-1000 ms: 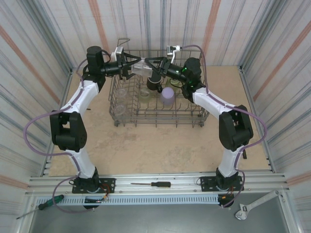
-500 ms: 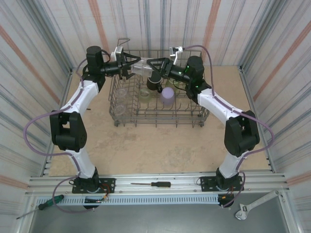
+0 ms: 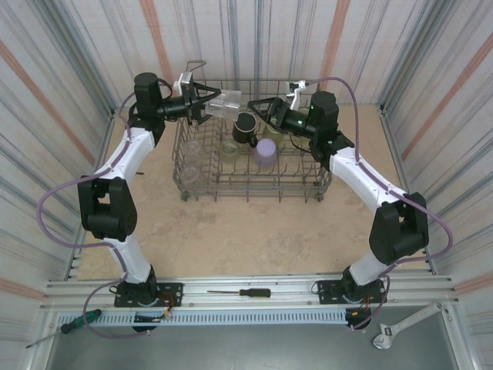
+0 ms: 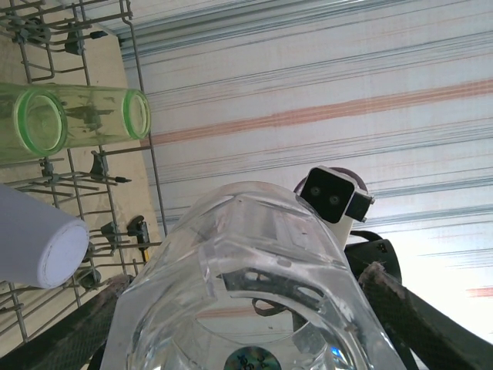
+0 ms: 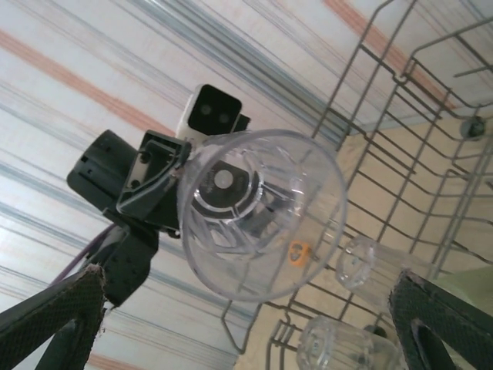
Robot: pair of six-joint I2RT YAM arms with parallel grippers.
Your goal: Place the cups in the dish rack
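Observation:
My left gripper [image 3: 212, 105] is shut on a clear plastic cup [image 3: 226, 104], holding it sideways above the back of the grey wire dish rack [image 3: 308, 193]. In the left wrist view this clear cup [image 4: 246, 277] bulges between my dark fingers [image 4: 420, 316]. My right gripper [image 3: 259, 110] stands open just right of the cup, apart from it. In the right wrist view the cup's mouth [image 5: 262, 212] faces me. Inside the rack are a black mug [image 3: 245, 127], a lavender cup [image 3: 266, 153], an olive-green tumbler [image 4: 77, 123] and small clear cups [image 5: 362, 262].
The rack's tall wire sides [image 5: 416, 154] and upright tines surround the loaded cups. Striped walls close in the beige table [image 3: 231, 231] on three sides. A screwdriver [image 3: 243, 293] lies on the near rail, and a green-handled one [image 3: 77, 321] sits at the lower left.
My right gripper has opened wide and drawn back to the right, away from the clear cup. The left gripper still holds the cup in nearly the same place.

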